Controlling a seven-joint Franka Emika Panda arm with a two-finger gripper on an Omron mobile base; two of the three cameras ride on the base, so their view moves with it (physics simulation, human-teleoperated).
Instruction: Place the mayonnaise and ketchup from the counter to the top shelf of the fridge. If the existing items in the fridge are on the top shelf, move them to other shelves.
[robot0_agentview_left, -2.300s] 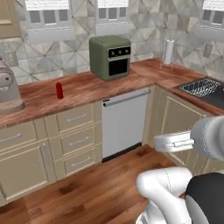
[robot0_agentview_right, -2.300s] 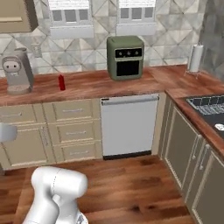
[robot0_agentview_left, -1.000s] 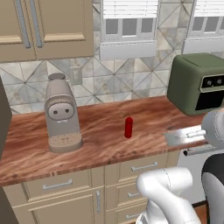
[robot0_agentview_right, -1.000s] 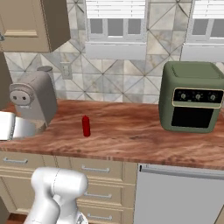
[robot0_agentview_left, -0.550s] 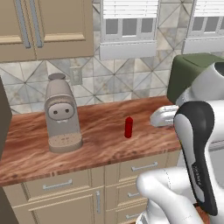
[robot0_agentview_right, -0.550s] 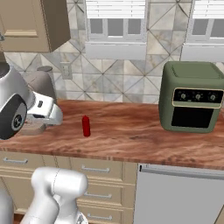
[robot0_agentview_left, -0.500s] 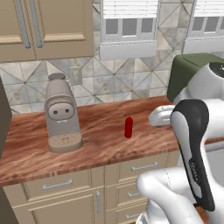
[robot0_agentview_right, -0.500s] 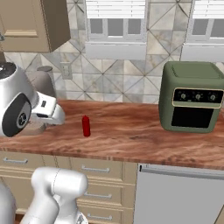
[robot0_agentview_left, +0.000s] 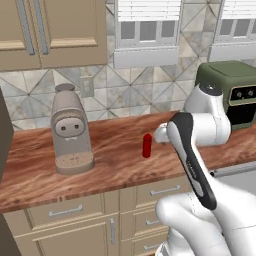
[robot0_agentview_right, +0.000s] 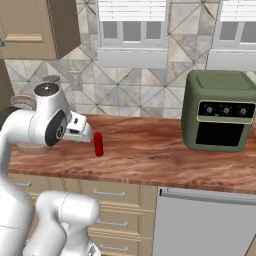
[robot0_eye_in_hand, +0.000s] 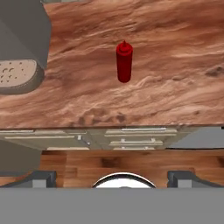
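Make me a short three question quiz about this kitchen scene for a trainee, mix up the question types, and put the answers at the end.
1. True or false: the ketchup is standing upright on the counter.
2. Multiple choice: which appliance stands on the counter on the far side of the ketchup from the beige coffee machine? A) a green toaster oven B) a silver kettle C) a black microwave
3. Fill in the blank: in the hand view the gripper is held short of the ketchup, and its fingers are ____ touching the bottle.

Key: 1 true. 2 A, the green toaster oven. 3 not.
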